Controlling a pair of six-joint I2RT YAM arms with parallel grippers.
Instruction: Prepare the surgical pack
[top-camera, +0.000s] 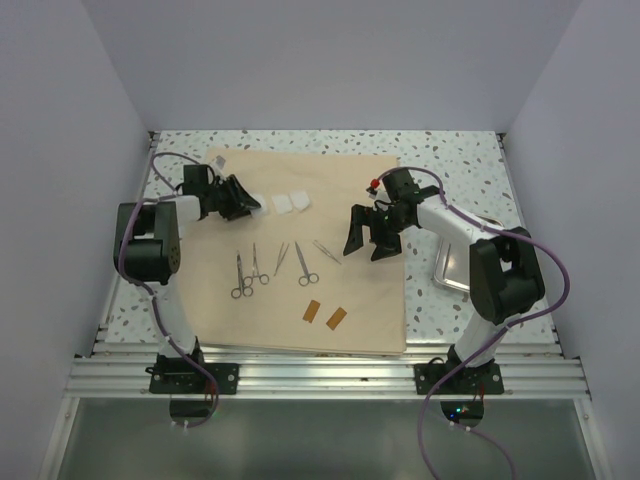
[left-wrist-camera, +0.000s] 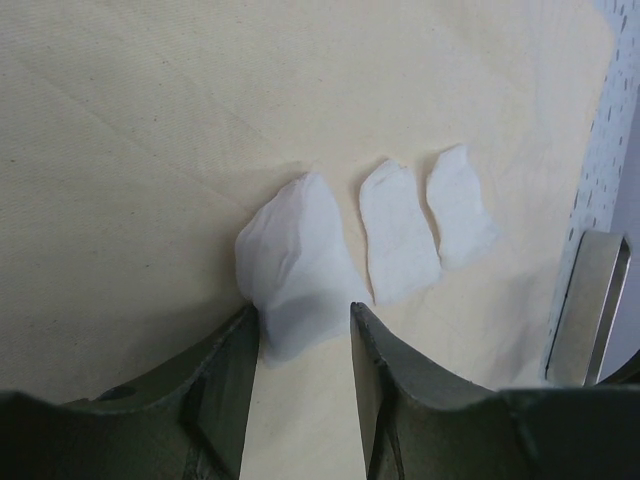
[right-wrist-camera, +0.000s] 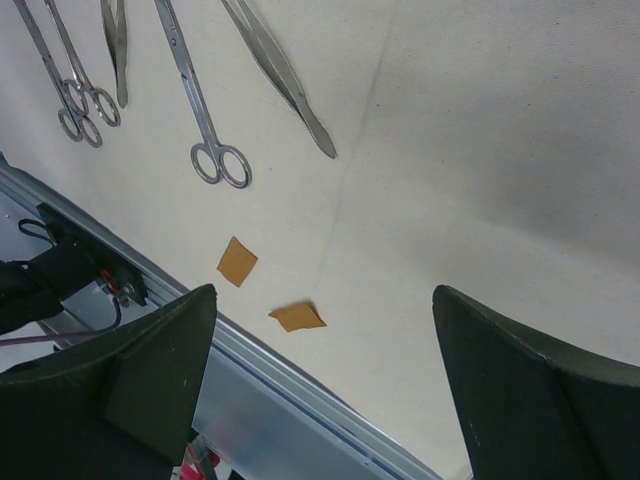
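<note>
The sheet lies spread flat over the middle of the speckled table and fills the centre of the top view.

On its upper left part three white gauze pieces sit in a row. The first gauze is right at the tips of the left gripper. The second gauze and third gauze are just to its right, close together.

In the left wrist view this gripper stands about half open. Its fingers sit on either side of the near end of the first gauze, which is bunched up. Whether they press on it I cannot tell.

Five steel instruments lie side by side in the middle of the sheet. Below them are two orange-brown squares, near the sheet's lower edge.

The right gripper hangs over the sheet's right part with its jaws spread wide. In the right wrist view the sheet, both squares and part of the table's metal rail show between its fingers, with the instruments at upper left.

The tray sits on the table just right of the sheet, partly hidden by the right arm.
</note>
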